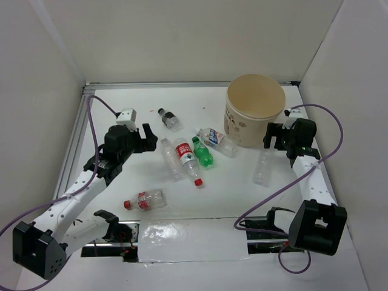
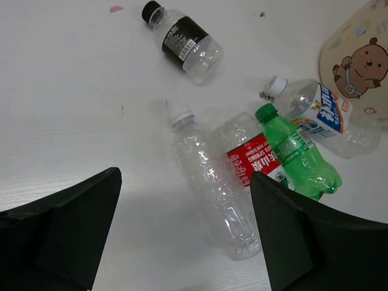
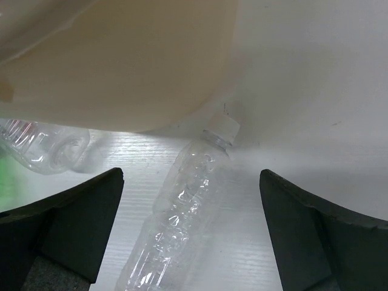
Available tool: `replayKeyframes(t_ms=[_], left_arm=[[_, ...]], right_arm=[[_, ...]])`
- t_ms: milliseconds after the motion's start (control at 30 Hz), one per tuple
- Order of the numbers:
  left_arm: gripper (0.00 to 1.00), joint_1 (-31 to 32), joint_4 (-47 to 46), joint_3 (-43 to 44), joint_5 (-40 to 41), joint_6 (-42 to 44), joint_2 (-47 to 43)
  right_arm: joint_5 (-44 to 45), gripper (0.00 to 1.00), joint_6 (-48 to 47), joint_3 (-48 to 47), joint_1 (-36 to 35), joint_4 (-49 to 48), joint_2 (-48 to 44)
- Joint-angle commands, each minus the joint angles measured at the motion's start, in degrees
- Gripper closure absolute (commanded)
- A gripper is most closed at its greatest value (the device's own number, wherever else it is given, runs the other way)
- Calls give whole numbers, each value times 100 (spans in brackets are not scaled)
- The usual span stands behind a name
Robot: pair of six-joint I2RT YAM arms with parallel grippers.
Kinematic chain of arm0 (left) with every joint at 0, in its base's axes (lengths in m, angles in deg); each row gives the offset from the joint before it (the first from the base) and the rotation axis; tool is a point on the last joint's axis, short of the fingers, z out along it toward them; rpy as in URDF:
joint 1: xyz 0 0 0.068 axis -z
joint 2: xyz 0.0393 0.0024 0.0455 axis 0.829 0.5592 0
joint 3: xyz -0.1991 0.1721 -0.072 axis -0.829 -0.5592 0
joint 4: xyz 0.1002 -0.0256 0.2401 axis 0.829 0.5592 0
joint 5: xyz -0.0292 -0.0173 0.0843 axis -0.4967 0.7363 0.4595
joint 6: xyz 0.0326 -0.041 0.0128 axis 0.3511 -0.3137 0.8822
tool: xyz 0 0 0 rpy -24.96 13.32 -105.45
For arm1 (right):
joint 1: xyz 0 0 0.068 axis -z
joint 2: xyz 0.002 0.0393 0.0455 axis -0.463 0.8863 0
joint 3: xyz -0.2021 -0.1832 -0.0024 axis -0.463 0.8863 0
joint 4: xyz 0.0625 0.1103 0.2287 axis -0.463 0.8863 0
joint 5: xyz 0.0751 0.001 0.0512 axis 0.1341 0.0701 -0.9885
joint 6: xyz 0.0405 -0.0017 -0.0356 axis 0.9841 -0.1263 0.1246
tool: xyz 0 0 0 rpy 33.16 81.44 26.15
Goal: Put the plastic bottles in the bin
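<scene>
You've got bright, even light from above, with only soft shadows on the white table [image 1: 224, 194]. Left wrist view's crisp. Right wrist view's hazy: the bin [image 3: 121, 66] looms blurred, its shadow reaching the clear bottle [image 3: 182, 206].

Bare desk [image 1: 139, 100] is left at the far left, around the black-capped bottle [image 1: 169, 119]. The middle is blocked by the white-capped bottle [image 1: 170, 159], red-labelled bottle [image 1: 187, 159] and green bottle [image 1: 202, 152], packed side by side. The gap towards the bin [image 1: 239, 130] is closed by the blue-labelled bottle [image 1: 218, 141].
</scene>
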Motion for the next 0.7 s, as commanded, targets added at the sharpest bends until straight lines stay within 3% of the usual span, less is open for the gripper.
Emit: replayKeyframes(t_ms=[0, 200, 333, 367, 433, 467, 500, 533, 567, 600, 633, 667], left_arm=[[0, 4, -158, 110, -148, -120, -64], [0, 4, -263, 110, -253, -173, 164], [8, 4, -395, 258, -306, -226, 542], [20, 4, -482, 329, -358, -278, 638], [55, 4, -710, 390, -359, -348, 981], [79, 4, -781, 521, -420, -410, 1139], [88, -48, -843, 636, -420, -410, 1323], [90, -49, -844, 802, -420, -410, 1768], [89, -49, -844, 987, -420, -471, 2017], [66, -49, -774, 1424, -420, -472, 2280], [41, -49, -721, 1654, -238, -559, 2535], [22, -49, -642, 1891, -123, -734, 3051]], right_arm=[[-48, 0, 5, -215, -11, 191, -48], [4, 0, -136, -215, -11, 191, -48], [-241, 0, -460, -215, -11, 252, 4], [-303, 0, -548, -163, -11, 331, 4], [-582, 1, -846, -162, 41, 436, 4], [-584, 61, -848, -162, 41, 437, 4], [-584, 86, -848, -101, 41, 437, 4], [-584, 96, -778, -101, 41, 437, 65], [-584, 93, -778, -101, 41, 437, 66], [-637, 57, -778, -101, 41, 437, 66], [-689, 30, -847, -101, 41, 489, 66], [-690, 12, -848, -101, 41, 490, 66]])
